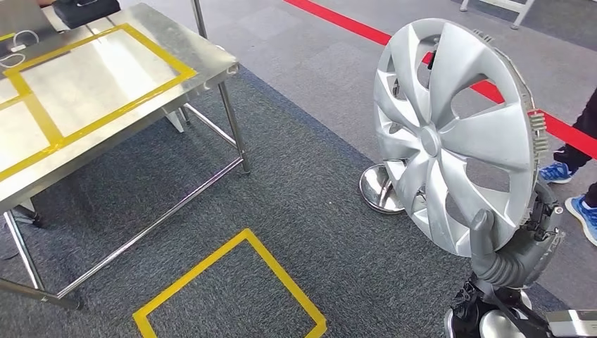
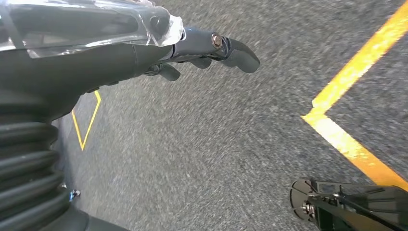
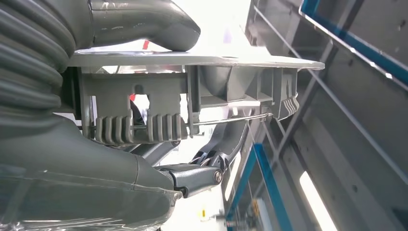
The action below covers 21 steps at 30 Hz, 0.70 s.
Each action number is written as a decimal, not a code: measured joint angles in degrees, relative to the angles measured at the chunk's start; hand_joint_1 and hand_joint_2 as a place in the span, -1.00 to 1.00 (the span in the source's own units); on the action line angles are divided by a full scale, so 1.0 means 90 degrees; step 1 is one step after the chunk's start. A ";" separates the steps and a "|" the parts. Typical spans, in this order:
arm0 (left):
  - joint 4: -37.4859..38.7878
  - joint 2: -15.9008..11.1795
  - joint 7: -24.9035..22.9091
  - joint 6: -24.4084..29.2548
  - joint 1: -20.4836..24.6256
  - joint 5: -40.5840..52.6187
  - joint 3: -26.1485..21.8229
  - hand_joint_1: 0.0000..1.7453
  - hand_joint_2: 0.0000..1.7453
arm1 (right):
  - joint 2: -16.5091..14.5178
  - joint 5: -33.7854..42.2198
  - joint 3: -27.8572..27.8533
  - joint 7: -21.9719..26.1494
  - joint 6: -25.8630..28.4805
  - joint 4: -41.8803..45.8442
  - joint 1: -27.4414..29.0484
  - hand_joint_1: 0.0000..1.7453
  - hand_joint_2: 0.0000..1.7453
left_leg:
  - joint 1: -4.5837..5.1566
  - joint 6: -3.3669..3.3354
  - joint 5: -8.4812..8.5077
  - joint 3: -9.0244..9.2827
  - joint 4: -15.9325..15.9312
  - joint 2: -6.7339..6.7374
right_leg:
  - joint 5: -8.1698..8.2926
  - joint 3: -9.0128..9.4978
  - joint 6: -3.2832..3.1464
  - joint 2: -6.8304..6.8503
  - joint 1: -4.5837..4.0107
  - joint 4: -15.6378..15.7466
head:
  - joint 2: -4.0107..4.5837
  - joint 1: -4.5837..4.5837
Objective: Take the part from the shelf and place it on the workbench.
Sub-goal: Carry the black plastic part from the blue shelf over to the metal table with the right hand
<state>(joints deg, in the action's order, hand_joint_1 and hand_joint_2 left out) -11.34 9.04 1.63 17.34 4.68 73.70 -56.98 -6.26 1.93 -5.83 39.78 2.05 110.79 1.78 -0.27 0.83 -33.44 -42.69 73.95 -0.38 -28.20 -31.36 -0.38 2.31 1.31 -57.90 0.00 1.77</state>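
The part is a large silver wheel cover [image 1: 450, 134], held upright at the right of the head view. My right hand [image 1: 503, 246] grips its lower rim, thumb on the front face and fingers behind. The right wrist view shows the cover's rim edge-on [image 3: 202, 60] with its grey clips, the thumb [image 3: 144, 24] pressed on one side and the fingers [image 3: 192, 175] on the other. The steel workbench [image 1: 211, 67], marked with yellow tape rectangles, stands at the upper left. My left hand [image 2: 202, 48] hangs over grey carpet with its fingers loosely curled and nothing in it.
A yellow tape square [image 1: 232, 296] marks the carpet in front of me. A red floor line [image 1: 352, 24] runs behind the cover. A person's blue shoes [image 1: 574, 190] stand at the right edge. A round steel base [image 1: 376, 189] sits on the floor behind the cover.
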 joint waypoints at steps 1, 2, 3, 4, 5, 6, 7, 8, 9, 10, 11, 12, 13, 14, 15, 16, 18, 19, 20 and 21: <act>0.0000 -0.0003 0.0001 0.0001 -0.0004 -0.0002 -0.0004 -1.00 1.00 | 0.0000 -0.0010 -0.0002 0.0000 0.0001 0.0000 -0.0001 1.00 1.00 | -0.0005 0.0002 0.0140 0.0093 -0.0184 0.0029 | -0.0010 0.0011 0.0007 0.0085 0.0001 0.0000 | 0.0000 0.0000; 0.0000 -0.0007 0.0001 0.0005 -0.0008 -0.0008 -0.0007 -1.00 1.00 | 0.0000 -0.0012 -0.0003 0.0000 0.0002 0.0000 -0.0005 1.00 1.00 | -0.0008 -0.0003 0.0348 0.0311 -0.0589 0.0097 | -0.0024 0.0030 0.0020 0.0162 0.0001 0.0000 | 0.0000 0.0001; 0.0000 -0.0010 0.0001 0.0010 -0.0006 -0.0019 -0.0011 -1.00 1.00 | 0.0001 -0.0005 -0.0003 0.0000 0.0001 0.0000 -0.0012 1.00 1.00 | 0.0004 -0.0017 0.0522 0.0578 -0.1081 0.0244 | -0.0042 0.0054 0.0040 0.0233 -0.0006 -0.0001 | 0.0000 0.0002; 0.0000 -0.0012 0.0001 0.0015 0.0000 -0.0033 -0.0013 -1.00 1.00 | 0.0002 0.0004 -0.0004 0.0000 -0.0001 0.0000 -0.0026 1.00 1.00 | 0.0023 -0.0043 0.0644 0.0805 -0.1480 0.0359 | -0.0064 0.0076 0.0070 0.0295 -0.0023 -0.0003 | 0.0000 -0.0004; 0.0000 -0.0014 -0.0002 0.0020 0.0009 -0.0045 -0.0015 -1.00 1.00 | 0.0004 0.0012 -0.0006 0.0000 -0.0004 -0.0003 -0.0050 1.00 1.00 | 0.0045 -0.0073 0.0695 0.0944 -0.1726 0.0442 | -0.0082 0.0093 0.0100 0.0351 -0.0038 -0.0005 | 0.0000 -0.0009; 0.0000 -0.0016 -0.0009 0.0028 0.0016 -0.0056 -0.0017 -1.00 1.00 | 0.0006 0.0021 -0.0006 0.0000 -0.0008 -0.0010 -0.0083 1.00 1.00 | 0.0069 -0.0106 0.0687 0.0989 -0.1815 0.0466 | -0.0096 0.0108 0.0134 0.0406 -0.0050 -0.0003 | 0.0000 -0.0015; 0.0000 -0.0017 -0.0020 0.0038 0.0017 -0.0063 -0.0020 -1.00 1.00 | 0.0007 0.0029 -0.0005 0.0000 -0.0012 -0.0021 -0.0119 1.00 1.00 | 0.0081 -0.0140 0.0693 0.0983 -0.1812 0.0389 | -0.0106 0.0126 0.0166 0.0465 -0.0055 0.0005 | 0.0000 -0.0019; 0.0000 -0.0018 -0.0032 0.0048 0.0012 -0.0066 -0.0024 -1.00 1.00 | 0.0008 0.0034 -0.0002 -0.0001 -0.0016 -0.0032 -0.0155 1.00 1.00 | 0.0067 -0.0178 0.0704 0.0985 -0.1819 0.0319 | -0.0120 0.0140 0.0202 0.0496 -0.0043 0.0008 | 0.0000 -0.0016; -0.0001 -0.0018 -0.0043 0.0059 0.0006 -0.0069 -0.0029 -1.00 1.00 | 0.0010 0.0038 0.0000 -0.0001 -0.0019 -0.0043 -0.0187 1.00 1.00 | 0.0050 -0.0216 0.0716 0.0995 -0.1831 0.0248 | -0.0165 0.0142 0.0238 0.0429 -0.0031 -0.0030 | 0.0000 -0.0026; -0.0001 -0.0016 -0.0050 0.0066 0.0005 -0.0071 -0.0036 -1.00 1.00 | 0.0013 0.0040 0.0001 -0.0001 -0.0023 -0.0050 -0.0208 1.00 1.00 | 0.0026 -0.0253 0.0732 0.1009 -0.1847 0.0181 | -0.0262 0.0097 0.0267 0.0293 -0.0023 -0.0164 | 0.0000 -0.0039; -0.0002 -0.0013 -0.0053 0.0069 0.0011 -0.0073 -0.0043 -1.00 1.00 | 0.0017 0.0046 0.0002 -0.0001 -0.0026 -0.0058 -0.0224 1.00 1.00 | 0.0002 -0.0285 0.0746 0.1023 -0.1858 0.0112 | -0.0424 -0.0026 0.0291 0.0113 -0.0014 -0.0444 | 0.0000 -0.0059; -0.0002 -0.0007 -0.0056 0.0070 0.0018 -0.0075 -0.0050 -1.00 1.00 | 0.0021 0.0052 0.0002 -0.0001 -0.0028 -0.0067 -0.0233 1.00 1.00 | -0.0001 -0.0300 0.0748 0.1021 -0.1857 0.0041 | -0.0622 -0.0214 0.0301 -0.0061 -0.0013 -0.0851 | 0.0000 -0.0081; -0.0002 -0.0002 -0.0057 0.0070 0.0024 -0.0075 -0.0055 -1.00 1.00 | 0.0023 0.0059 0.0002 -0.0001 -0.0029 -0.0080 -0.0234 1.00 1.00 | -0.0001 -0.0311 0.0750 0.1018 -0.1855 -0.0040 | -0.0808 -0.0449 0.0306 -0.0154 -0.0014 -0.1320 | 0.0000 -0.0089; -0.0002 0.0003 -0.0057 0.0070 0.0025 -0.0075 -0.0059 -1.00 1.00 | 0.0025 0.0065 0.0002 -0.0001 -0.0029 -0.0097 -0.0233 1.00 1.00 | 0.0000 -0.0314 0.0750 0.1017 -0.1853 -0.0127 | -0.0919 -0.0657 0.0307 -0.0195 -0.0015 -0.1705 | 0.0000 -0.0095; -0.0002 0.0006 -0.0057 0.0070 0.0021 -0.0075 -0.0061 -1.00 1.00 | 0.0027 0.0067 0.0001 -0.0002 -0.0029 -0.0115 -0.0232 1.00 1.00 | -0.0001 -0.0315 0.0749 0.1020 -0.1849 -0.0220 | -0.0903 -0.0768 0.0302 -0.0209 -0.0014 -0.1872 | 0.0000 -0.0096; -0.0002 0.0006 -0.0057 0.0070 0.0018 -0.0075 -0.0064 -1.00 1.00 | 0.0027 0.0067 0.0001 -0.0002 -0.0029 -0.0131 -0.0232 1.00 1.00 | -0.0006 -0.0312 0.0748 0.1025 -0.1843 -0.0316 | -0.0761 -0.0755 0.0293 -0.0221 -0.0009 -0.1772 | 0.0000 -0.0095; -0.0002 0.0010 -0.0057 0.0070 0.0015 -0.0075 -0.0075 -1.00 1.00 | 0.0028 0.0069 -0.0001 -0.0002 -0.0029 -0.0145 -0.0240 1.00 1.00 | -0.0022 -0.0283 0.0734 0.1029 -0.1814 -0.0505 | -0.0295 -0.0405 0.0290 -0.0381 0.0027 -0.0930 | 0.0000 -0.0097; -0.0002 0.0012 -0.0057 0.0070 0.0019 -0.0075 -0.0083 -1.00 1.00 | 0.0028 0.0070 -0.0001 -0.0001 -0.0029 -0.0150 -0.0246 1.00 1.00 | -0.0021 -0.0251 0.0724 0.1013 -0.1788 -0.0592 | -0.0137 -0.0229 0.0292 -0.0526 0.0049 -0.0514 | 0.0000 -0.0098; -0.0002 0.0013 -0.0057 0.0070 0.0021 -0.0075 -0.0090 -1.00 1.00 | 0.0028 0.0071 -0.0001 -0.0001 -0.0029 -0.0155 -0.0251 1.00 1.00 | -0.0021 -0.0211 0.0722 0.0987 -0.1771 -0.0665 | -0.0053 -0.0114 0.0288 -0.0644 0.0063 -0.0236 | 0.0000 -0.0097; -0.0002 0.0013 -0.0057 0.0070 0.0019 -0.0075 -0.0098 -1.00 1.00 | 0.0029 0.0070 -0.0001 -0.0001 -0.0029 -0.0163 -0.0255 1.00 1.00 | -0.0022 -0.0169 0.0728 0.0959 -0.1769 -0.0731 | -0.0053 -0.0071 0.0272 -0.0725 0.0065 -0.0124 | 0.0000 -0.0094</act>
<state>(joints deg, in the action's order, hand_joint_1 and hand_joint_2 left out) -11.37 9.15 1.11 17.97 4.86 73.02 -57.86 -6.01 2.56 -5.84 39.77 1.79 109.32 -0.52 -0.47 -0.69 -26.88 -34.05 58.03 -6.96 -28.68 -32.00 2.07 -4.22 1.89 -59.02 0.00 0.93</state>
